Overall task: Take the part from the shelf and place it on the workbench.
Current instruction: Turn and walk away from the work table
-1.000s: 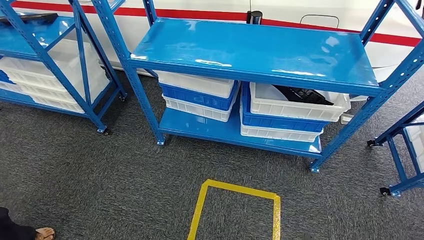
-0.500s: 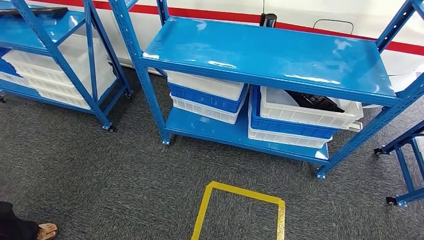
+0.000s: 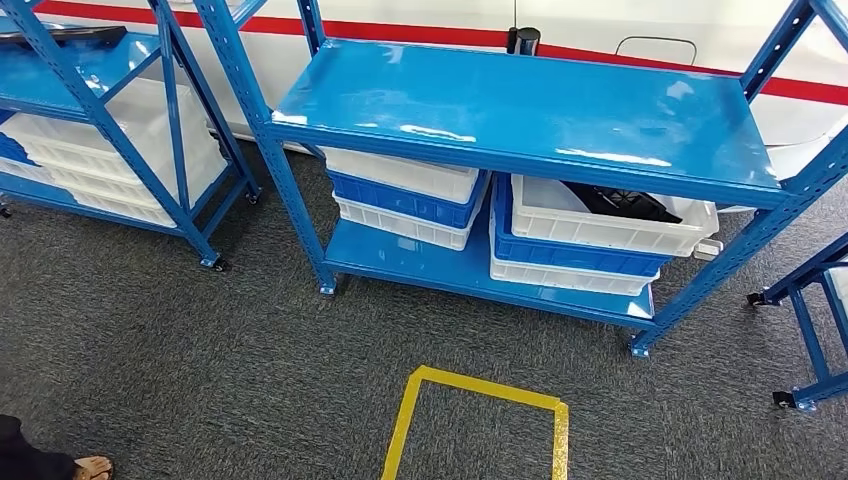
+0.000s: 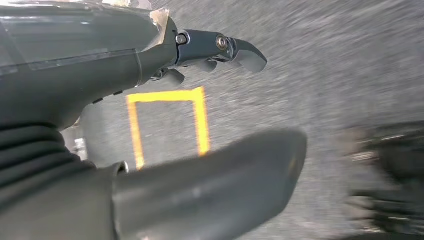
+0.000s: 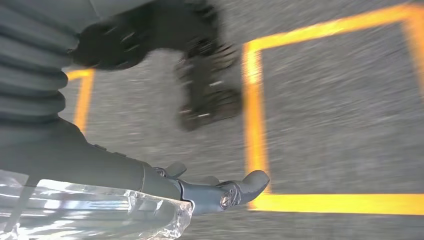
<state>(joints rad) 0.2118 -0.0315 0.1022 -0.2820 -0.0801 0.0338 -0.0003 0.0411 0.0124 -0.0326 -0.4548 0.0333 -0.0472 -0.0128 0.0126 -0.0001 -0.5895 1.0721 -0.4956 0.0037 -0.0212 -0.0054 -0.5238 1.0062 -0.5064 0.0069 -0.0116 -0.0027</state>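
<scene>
Black part (image 3: 620,203) lies in the top white bin (image 3: 610,222) of the right-hand stack on the lower level of the middle blue shelf (image 3: 520,105), mostly hidden under the top deck. Its visible piece runs long-axis left-right, slanting slightly toward the near right (exact shape can't be told, too much is covered). The bin sits on a blue bin (image 3: 570,255) and another white one below. A second stack, white bin over blue over white (image 3: 405,190), stands just left of it on the same level.

Left hand (image 4: 200,115) hangs over grey carpet (image 3: 200,350), fingers (image 4: 220,50) spread apart from the thumb, holding nothing. Right hand (image 5: 150,185) also hangs over the carpet, its fingers (image 5: 240,190) extended and apart, nothing in them (clear plastic wraps the wrist cover). Both hands are well apart from the part, low and near the robot, while the part is far and to the right.

Room: open carpet between robot and shelf, with a yellow tape square (image 3: 475,425) on the floor near centre. The top deck overhangs the bin, so the gap above the part is narrow. Another blue rack (image 3: 110,120) stands far left, a third rack's legs (image 3: 810,330) at the right edge. A person's sandalled foot (image 3: 85,467) is at the near left corner.
</scene>
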